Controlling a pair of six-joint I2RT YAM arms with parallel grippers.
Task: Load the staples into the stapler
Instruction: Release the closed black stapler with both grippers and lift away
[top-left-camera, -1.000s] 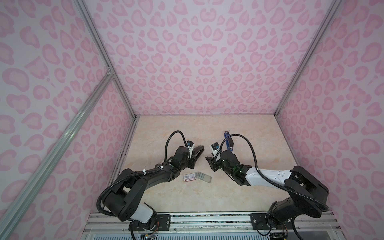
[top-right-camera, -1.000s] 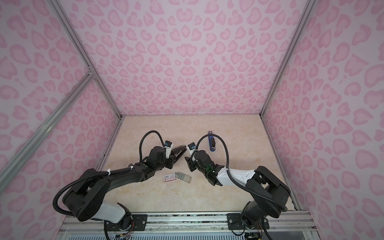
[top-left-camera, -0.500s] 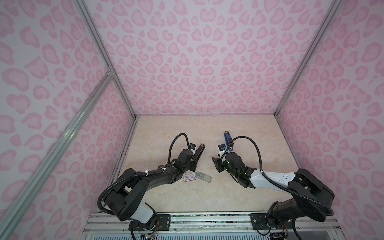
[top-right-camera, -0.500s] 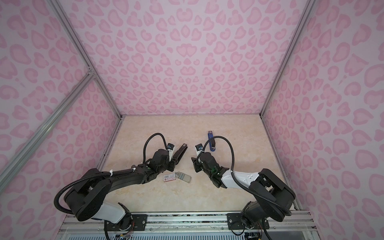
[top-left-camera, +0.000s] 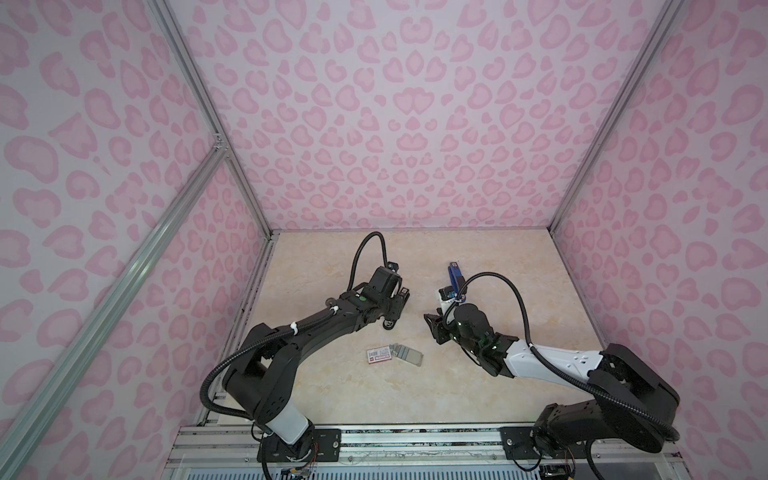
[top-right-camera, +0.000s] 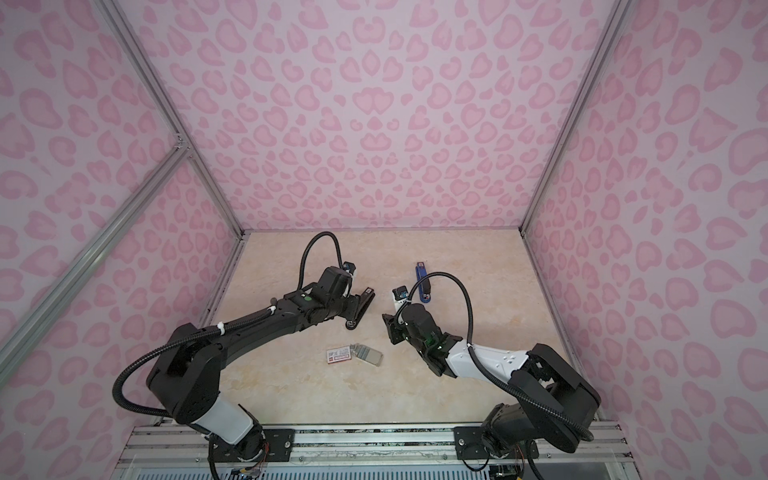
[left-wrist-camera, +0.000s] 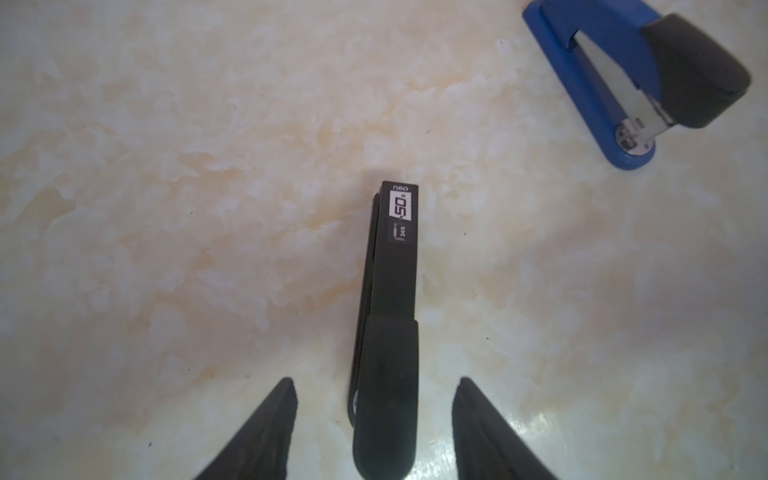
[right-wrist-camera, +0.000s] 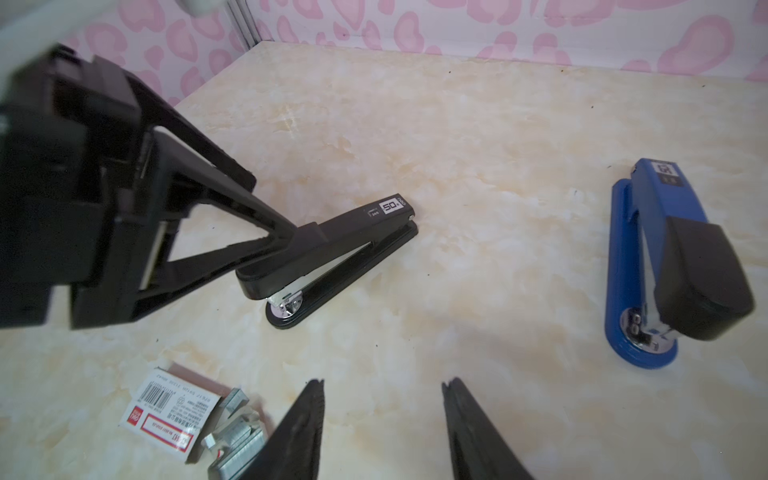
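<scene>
Staples (right-wrist-camera: 237, 440), location: they lie on the surface (right-wrist-camera: 498, 166), spilled from the end of the white staple box (right-wrist-camera: 166, 411). They sit between the two arms and well apart from both staplers.
Staples, handling (judged): light, stiff and smooth. The strips are likely to snap at their joints if bent or squeezed hard. They lie low and askew, so they are awkward to pick up.
Staples, hold (judged): pinch one strip across its long sides, near the middle of its length.
Black stapler (left-wrist-camera: 390, 311): rests on the surface with its top arm down.
Blue stapler (right-wrist-camera: 665, 257): stands apart on the right side.
Left gripper (left-wrist-camera: 375, 380): its fingers are spread either side of the black stapler's head end, with a gap on each side. It is gripping nothing.
Right gripper (right-wrist-camera: 383, 380): its fingers are spread and empty, near the staples.
Right wrist view only: it shows the separate strips, the box barcode and the black stapler's side profile.
Left wrist view only: it shows the clearance between the fingers and the stapler. The staples are out of frame.
Top views: both show the overall layout, but the staples (top-left-camera: 399, 350) read only as a grey patch.
</scene>
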